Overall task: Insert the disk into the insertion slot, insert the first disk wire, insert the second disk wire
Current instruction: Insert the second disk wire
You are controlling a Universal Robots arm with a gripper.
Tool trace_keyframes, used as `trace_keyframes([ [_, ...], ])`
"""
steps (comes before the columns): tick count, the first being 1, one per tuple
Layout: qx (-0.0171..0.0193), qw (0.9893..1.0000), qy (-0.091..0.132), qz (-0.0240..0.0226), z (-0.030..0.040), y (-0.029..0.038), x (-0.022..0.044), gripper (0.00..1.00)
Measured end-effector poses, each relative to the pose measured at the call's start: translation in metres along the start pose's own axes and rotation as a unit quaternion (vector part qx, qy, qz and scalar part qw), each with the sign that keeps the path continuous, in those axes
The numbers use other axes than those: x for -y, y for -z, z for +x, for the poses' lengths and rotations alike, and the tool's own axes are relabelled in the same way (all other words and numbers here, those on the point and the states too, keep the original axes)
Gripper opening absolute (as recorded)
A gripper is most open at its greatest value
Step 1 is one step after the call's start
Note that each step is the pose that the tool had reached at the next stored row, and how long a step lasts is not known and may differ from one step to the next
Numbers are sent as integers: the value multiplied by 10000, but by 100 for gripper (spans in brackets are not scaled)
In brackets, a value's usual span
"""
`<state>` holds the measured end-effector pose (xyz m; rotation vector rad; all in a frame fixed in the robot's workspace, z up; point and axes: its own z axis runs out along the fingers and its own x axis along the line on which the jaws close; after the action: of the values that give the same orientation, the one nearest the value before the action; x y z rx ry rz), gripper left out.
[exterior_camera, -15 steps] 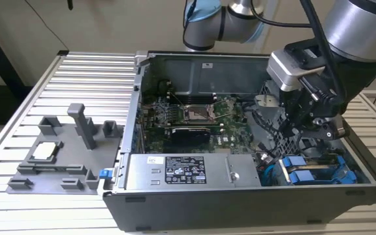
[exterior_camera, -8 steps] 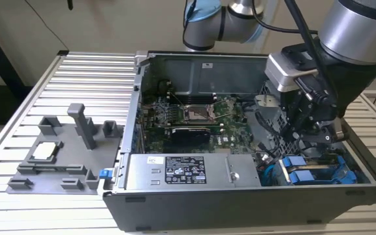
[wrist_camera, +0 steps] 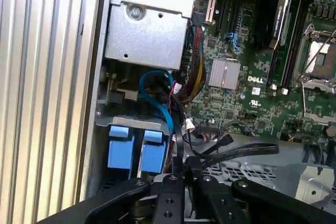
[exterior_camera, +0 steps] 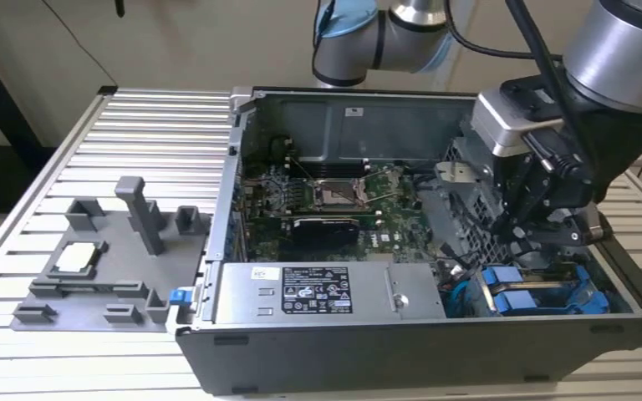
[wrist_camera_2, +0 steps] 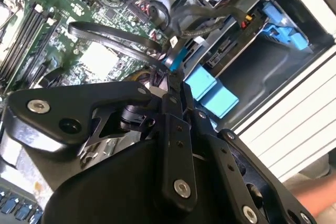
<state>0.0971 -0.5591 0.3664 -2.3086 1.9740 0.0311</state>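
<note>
My gripper (exterior_camera: 518, 241) hangs inside the open computer case, over the grey perforated drive cage (exterior_camera: 463, 219). In both wrist views its black fingers stand pressed together. They pinch a thin disk wire with a blue end (wrist_camera_2: 175, 57), seen edge-on as a dark strip (wrist_camera: 179, 148) in the first wrist view. Just below the tips, one blue-framed disk sits in the insertion slot (wrist_camera: 126, 125), blue handles outward. The same handles (wrist_camera_2: 211, 91) show close beside the fingertips (wrist_camera_2: 169, 80), and at the case's front right (exterior_camera: 527, 298) in the exterior view.
A grey labelled power-supply box (exterior_camera: 321, 291) lies along the case front. A blue wire (wrist_camera: 167, 106) and black flat wires (wrist_camera: 239, 151) loop over the motherboard (exterior_camera: 333, 196). A grey fixture (exterior_camera: 114, 251) stands on the ribbed table (exterior_camera: 76, 359) at the exterior view's left.
</note>
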Motion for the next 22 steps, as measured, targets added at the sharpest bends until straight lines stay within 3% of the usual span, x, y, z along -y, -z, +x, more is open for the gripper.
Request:
trace_keyframes([
  [8, 2, 10000, -8, -15, 74, -33, 151, 16],
  [16, -1, 10000, -75, -9, 134, -77, 181, 16],
  [20, -21, 9996, -288, 7, 138, -115, 186, 16],
  [22, -48, 9995, -300, -15, 144, -118, 219, 16],
])
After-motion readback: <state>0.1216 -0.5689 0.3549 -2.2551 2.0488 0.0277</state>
